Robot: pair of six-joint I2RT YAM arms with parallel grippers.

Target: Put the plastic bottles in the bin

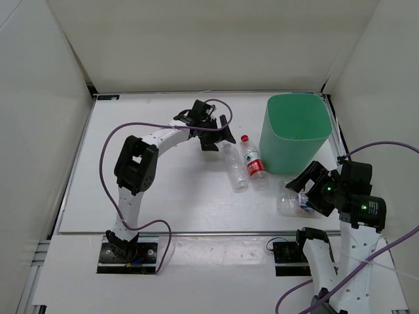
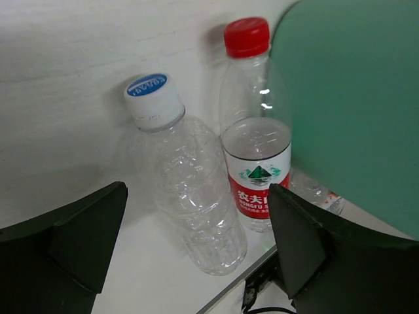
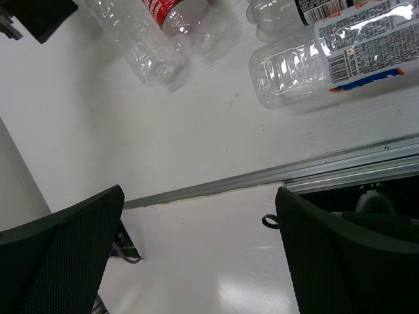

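Observation:
The mint-green bin (image 1: pixel 294 127) stands at the back right; its wall fills the right of the left wrist view (image 2: pixel 353 98). A red-capped bottle with a red-white label (image 1: pixel 252 161) (image 2: pixel 256 154) and a white-capped clear bottle (image 1: pixel 234 170) (image 2: pixel 190 183) lie side by side just left of the bin. A stubbier labelled bottle (image 1: pixel 291 201) (image 3: pixel 321 59) lies near the table's front edge. My left gripper (image 1: pixel 222 136) (image 2: pixel 196 190) is open and empty at the cap ends of the pair. My right gripper (image 1: pixel 302 186) (image 3: pixel 200 196) is open and empty above the stubby bottle.
White walls enclose the table on three sides. A metal rail (image 3: pixel 275 180) runs along the table's front edge. A further clear bottle with a dark barcode label (image 3: pixel 288 10) lies beside the stubby one. A purple cable (image 1: pixel 141 125) loops over the left arm.

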